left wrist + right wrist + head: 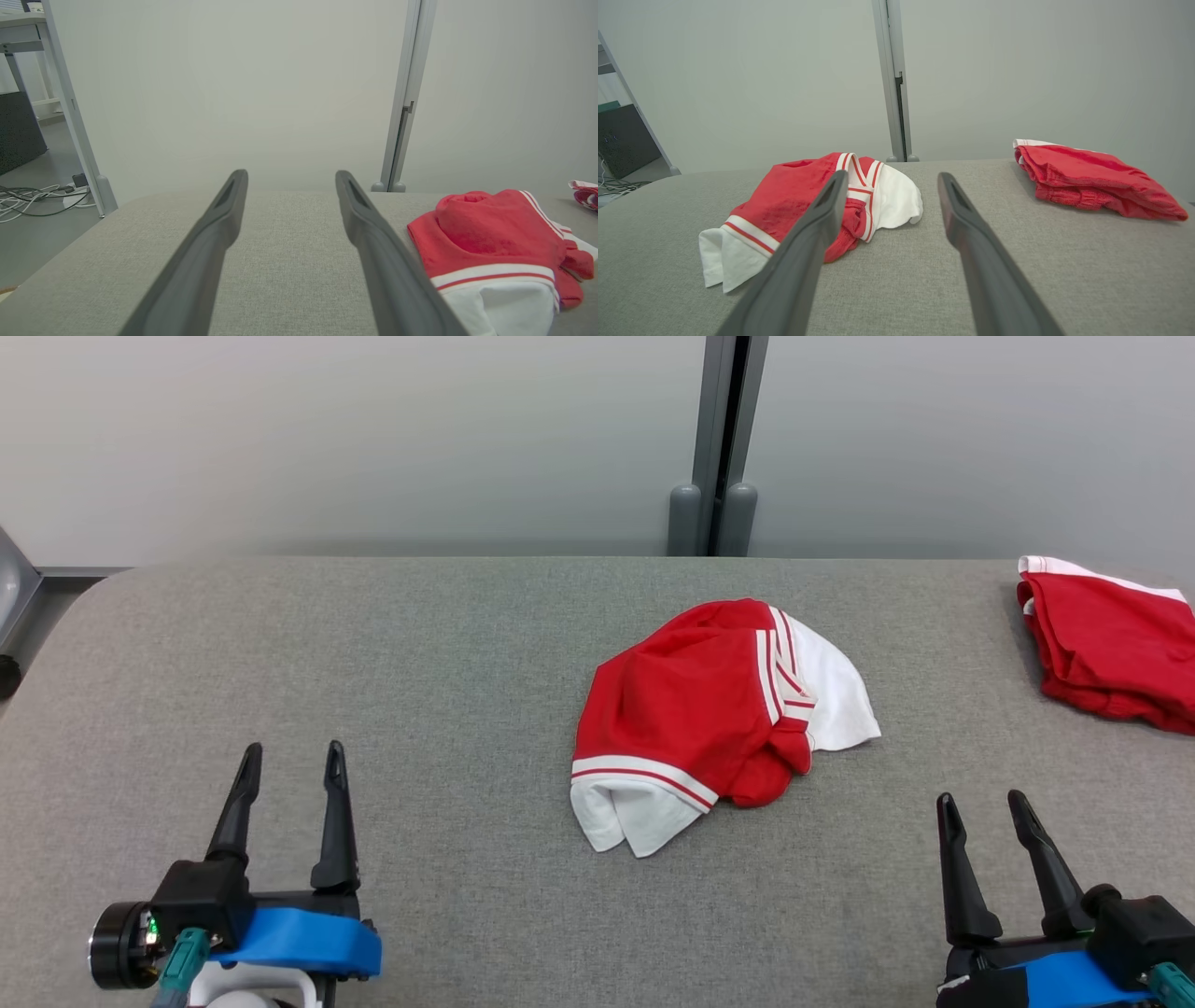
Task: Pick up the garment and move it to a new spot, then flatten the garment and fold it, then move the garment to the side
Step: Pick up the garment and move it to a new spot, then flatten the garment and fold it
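Left gripper (293, 748), right gripper (980, 795) wide, empty; garment (691, 709) between; left wrist view adds floor cables (39, 195).

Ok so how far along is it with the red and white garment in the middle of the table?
Done: nothing on this one; the red and white garment lies crumpled on the grey table. A second red garment sits at the far right edge. In hand: nothing; left gripper and right gripper are open, empty, at the near edge, apart from it. Left: pick up, move, flatten, fold, set aside.

Soft cloth garment (691, 709) on a matt, coarse-woven grey fabric table (420, 663).
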### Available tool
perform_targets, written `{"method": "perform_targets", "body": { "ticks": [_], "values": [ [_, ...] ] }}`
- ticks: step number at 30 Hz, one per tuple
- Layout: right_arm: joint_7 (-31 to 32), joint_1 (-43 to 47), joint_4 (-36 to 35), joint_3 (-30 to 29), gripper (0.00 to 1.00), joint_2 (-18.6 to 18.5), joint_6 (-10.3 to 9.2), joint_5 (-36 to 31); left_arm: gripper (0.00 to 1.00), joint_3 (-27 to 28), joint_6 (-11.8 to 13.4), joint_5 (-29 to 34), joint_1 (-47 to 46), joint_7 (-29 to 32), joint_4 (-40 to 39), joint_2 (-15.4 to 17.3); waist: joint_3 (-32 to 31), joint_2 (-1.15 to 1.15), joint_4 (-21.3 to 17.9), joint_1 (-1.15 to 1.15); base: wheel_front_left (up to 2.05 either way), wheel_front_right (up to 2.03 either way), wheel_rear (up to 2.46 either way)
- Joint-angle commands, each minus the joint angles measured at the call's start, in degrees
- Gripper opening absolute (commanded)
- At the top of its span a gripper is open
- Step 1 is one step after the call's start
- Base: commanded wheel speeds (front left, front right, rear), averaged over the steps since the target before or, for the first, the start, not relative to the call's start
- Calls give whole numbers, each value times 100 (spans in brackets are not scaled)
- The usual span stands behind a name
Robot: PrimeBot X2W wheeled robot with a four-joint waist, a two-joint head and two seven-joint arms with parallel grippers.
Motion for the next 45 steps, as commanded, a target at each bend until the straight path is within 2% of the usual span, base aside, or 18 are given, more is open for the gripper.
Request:
{"method": "perform_targets", "body": {
  "ticks": [1, 13, 27, 45],
  "values": [
    [-24, 90, 21, -28, 100, -9, 1, 13, 100, 146, -22, 103, 113, -24, -83, -54, -29, 0, -15, 0, 0, 0, 0],
    [-24, 180, 111, -42, 100, -9, 1, 26, 100, 983, -396, 802, 574, -25, -210, -530, -95, 0, -105, 0, 0, 0, 0],
    [-24, 160, 330, 27, 100, -10, 1, -11, 100, 1512, -856, 1310, 734, -25, -72, -933, -88, 0, -143, 0, 0, 0, 0],
    [-24, 86, 407, 12, 100, -9, 1, -17, 100, 1763, -1008, 1649, 680, -25, -81, -1161, -32, 0, -145, 0, 0, 0, 0]
  ]
}}
